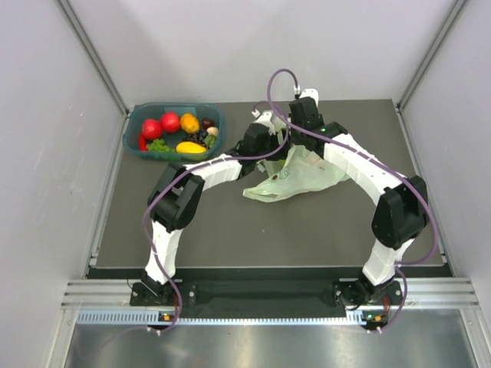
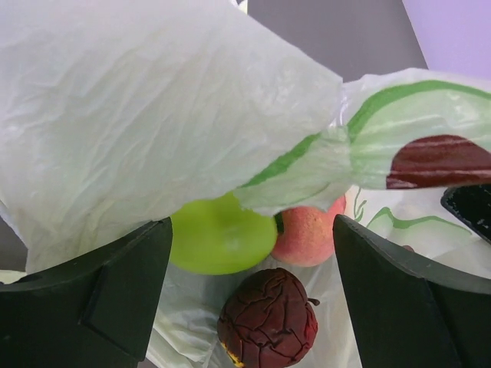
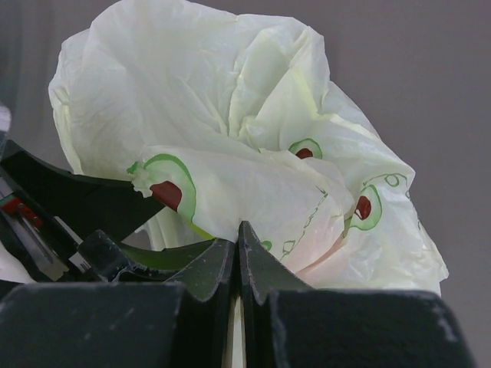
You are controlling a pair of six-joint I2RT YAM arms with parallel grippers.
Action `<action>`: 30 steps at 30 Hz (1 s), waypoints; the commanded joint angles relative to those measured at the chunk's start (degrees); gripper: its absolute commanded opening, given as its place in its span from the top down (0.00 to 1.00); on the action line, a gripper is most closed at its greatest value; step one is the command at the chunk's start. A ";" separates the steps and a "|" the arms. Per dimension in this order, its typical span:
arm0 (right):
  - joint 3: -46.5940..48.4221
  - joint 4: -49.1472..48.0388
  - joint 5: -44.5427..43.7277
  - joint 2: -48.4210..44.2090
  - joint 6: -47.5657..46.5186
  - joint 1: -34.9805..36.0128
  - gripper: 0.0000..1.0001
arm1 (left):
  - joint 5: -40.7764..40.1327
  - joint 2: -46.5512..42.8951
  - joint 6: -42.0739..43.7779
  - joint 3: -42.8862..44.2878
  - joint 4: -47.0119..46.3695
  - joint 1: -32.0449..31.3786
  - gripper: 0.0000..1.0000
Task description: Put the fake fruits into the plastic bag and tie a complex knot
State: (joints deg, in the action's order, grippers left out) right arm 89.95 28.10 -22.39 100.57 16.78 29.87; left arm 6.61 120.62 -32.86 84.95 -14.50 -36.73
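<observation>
Well left of the left claw (image 2: 249,245), a teal tub (image 1: 129,136) on the table (image 1: 230,230) holds red, orange and yellow fruits (image 1: 170,123). The left claw is spread at the plastic bag (image 1: 295,178)'s mouth. Between its fingers, inside the bag, lie a green apple (image 2: 219,234), a peach (image 2: 311,234) and a dark red fruit (image 2: 268,322). The right claw (image 3: 239,238), just beside, is pressed together, pinching bag film.

Logged white links with bulky black joint housings on left arm (image 1: 217,169) and right arm (image 1: 359,162) alike, a purple cable (image 1: 269,86) looping along each, black bases (image 1: 150,292) bolted at the near edge, a green light (image 1: 323,129) on the right wrist, and matte black, wedge-shaped fingers (image 2: 84,307) with grainy surfaces.
</observation>
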 commanded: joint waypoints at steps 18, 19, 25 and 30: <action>-0.13 -2.87 -0.46 -2.31 0.89 -1.57 1.00 | -3.34 -19.26 7.02 -6.80 16.85 -0.01 0.15; -0.22 -2.87 -0.37 -2.40 0.89 -1.57 1.00 | -4.06 -20.41 6.94 -7.33 19.83 0.69 0.16; -0.39 -3.05 0.24 -2.40 0.72 -1.57 1.00 | -6.08 -29.11 7.63 -10.85 26.89 7.80 0.26; -0.39 -3.05 0.77 -2.23 0.72 -1.57 1.00 | -4.94 -30.18 10.18 -8.93 29.96 17.98 0.18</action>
State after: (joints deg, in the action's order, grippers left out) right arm 89.84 27.81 -22.33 100.55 17.15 28.73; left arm 2.42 91.50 -25.21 74.50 11.81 -23.44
